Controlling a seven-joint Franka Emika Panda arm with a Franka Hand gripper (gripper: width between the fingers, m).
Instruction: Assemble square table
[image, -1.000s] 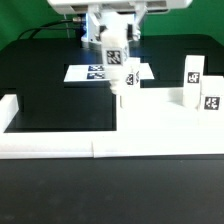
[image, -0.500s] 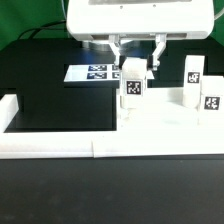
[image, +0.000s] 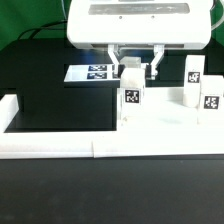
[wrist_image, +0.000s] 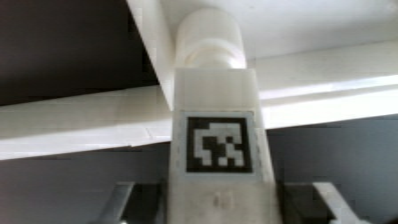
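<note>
The white square plate (image: 165, 128) lies on the exterior view's right. A white tagged leg (image: 130, 98) stands upright at its near-left corner, and it fills the middle of the wrist view (wrist_image: 217, 120). My gripper (image: 137, 74) is closed on the leg's top, with a finger on each side. Two more tagged legs stand on the right: one further back (image: 193, 70), one nearer (image: 210, 100). A fourth leg stands just behind the held one.
The marker board (image: 95, 72) lies flat on the black table behind the plate. A long white border rail (image: 60, 148) runs along the front, with a raised white block (image: 10, 108) at its left end.
The wrist has turned so both fingers now show side by side, and the jaws still grip the leg. The leg now sits lower, at the plate's corner.
</note>
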